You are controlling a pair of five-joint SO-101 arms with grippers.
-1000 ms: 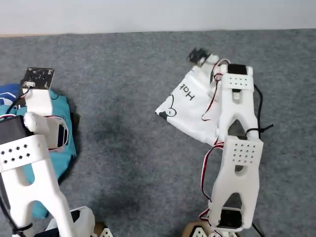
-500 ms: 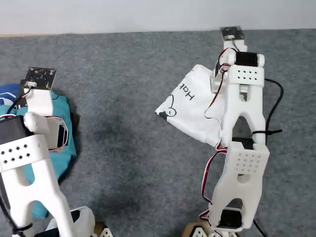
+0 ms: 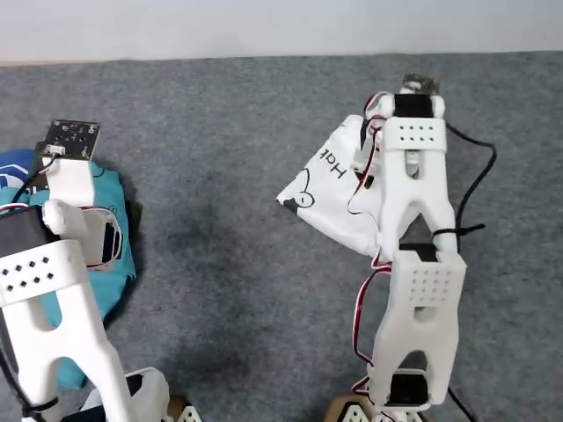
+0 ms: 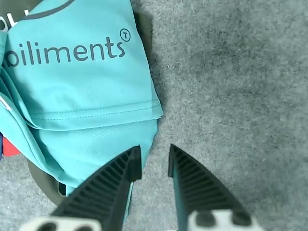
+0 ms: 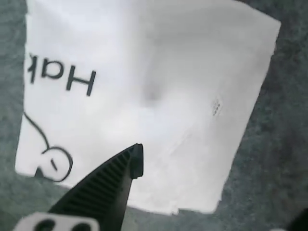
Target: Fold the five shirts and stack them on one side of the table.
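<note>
Two arms stand side by side at a grey table [image 3: 220, 132]. The left arm [image 3: 53, 290] is at the table's left edge, over a pile of shirts. The right arm [image 3: 418, 220] extends toward the far side, over a white shirt [image 3: 330, 189].

1. Left gripper [image 4: 154, 156]: the jaws are parted by a narrow gap and grip nothing. The fingertips [image 4: 136, 159] hover at the edge of the teal shirt [image 4: 82, 82], with bare table just beside them.
2. Right gripper [image 5: 219, 187]: the jaws are spread wide and grip nothing. One finger [image 5: 130, 166] hangs above the white shirt [image 5: 154, 72]; the other sits at the corner of the wrist view, over the table.
3. White shirt: folded into a compact, roughly square shape. It lies flat on the right half of the table, partly under the right arm, with black print facing up.
4. Teal shirt [image 3: 114, 255]: folded, with dark lettering up. It lies on top of the left pile. Blue fabric [image 3: 13, 163] shows beside it at the table's left edge, and a dark layer [image 4: 144, 29] shows beneath its edge.
5. White shirt and pile are well apart, with bare table between them.
</note>
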